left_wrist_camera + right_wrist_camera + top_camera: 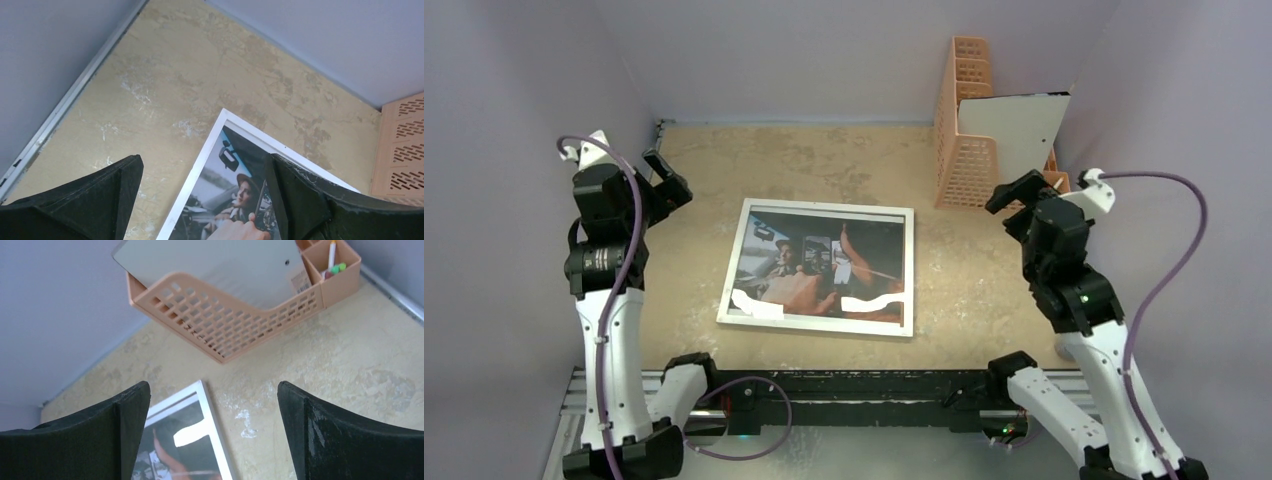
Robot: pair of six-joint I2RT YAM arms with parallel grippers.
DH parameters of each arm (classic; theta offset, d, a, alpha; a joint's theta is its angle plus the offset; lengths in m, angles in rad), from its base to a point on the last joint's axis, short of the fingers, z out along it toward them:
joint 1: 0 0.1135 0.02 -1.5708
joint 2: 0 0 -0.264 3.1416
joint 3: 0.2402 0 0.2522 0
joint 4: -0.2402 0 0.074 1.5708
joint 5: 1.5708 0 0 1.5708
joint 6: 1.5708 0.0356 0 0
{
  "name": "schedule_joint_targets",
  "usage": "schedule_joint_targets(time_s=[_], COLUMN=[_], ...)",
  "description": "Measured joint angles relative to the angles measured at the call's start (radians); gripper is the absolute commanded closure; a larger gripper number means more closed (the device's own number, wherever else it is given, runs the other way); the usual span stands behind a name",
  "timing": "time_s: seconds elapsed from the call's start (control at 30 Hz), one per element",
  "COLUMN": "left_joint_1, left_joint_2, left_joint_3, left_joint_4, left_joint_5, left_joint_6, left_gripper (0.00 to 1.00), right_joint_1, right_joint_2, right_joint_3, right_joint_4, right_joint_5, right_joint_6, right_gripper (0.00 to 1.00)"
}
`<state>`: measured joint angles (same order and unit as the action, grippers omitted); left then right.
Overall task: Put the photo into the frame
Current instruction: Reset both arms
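Frame (824, 207) lies flat near the middle of the counter (824, 160), white face up, slightly skewed. The photo (814, 265) shows inside its white border: a person in a hat in a car seat, with a hand raised. White patches cross the photo's lower part; can't tell if they are glare or tape.

Left pincer (667, 180) is up off the counter at the left side, jaws spread wide, nothing between them. Its wrist view looks down on the frame's far left corner. It is apart from the frame, not touching.

Right pincer (1016, 198) is raised at the right side, jaws also spread wide and empty. It sits just in front of the peach organizer (964, 170), well clear of the frame's right edge.

The organizer stands at the far right of the counter, against the wall. A pale board (1014, 125) leans tilted in its slot, sticking out above the lattice side. The right wrist view shows a small side compartment with pens (332, 257) in it.
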<state>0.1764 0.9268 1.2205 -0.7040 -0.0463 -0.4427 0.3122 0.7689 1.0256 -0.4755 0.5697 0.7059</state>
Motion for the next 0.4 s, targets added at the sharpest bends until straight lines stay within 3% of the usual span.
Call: schedule_joint_targets(time_s=[0.4], left_joint_1=[0.0], left_joint_2=[-0.118], left_joint_3=[0.216], left_joint_4=[-0.108], left_joint_5=[-0.059], left_joint_6=[-0.009], left_gripper=[0.01], right_joint_1=[0.0], right_joint_2=[-0.075], right_joint_3=[0.132], right_joint_4=[-0.066], right_joint_5=[0.089], right_joint_6=[-0.034], right_gripper=[0.01])
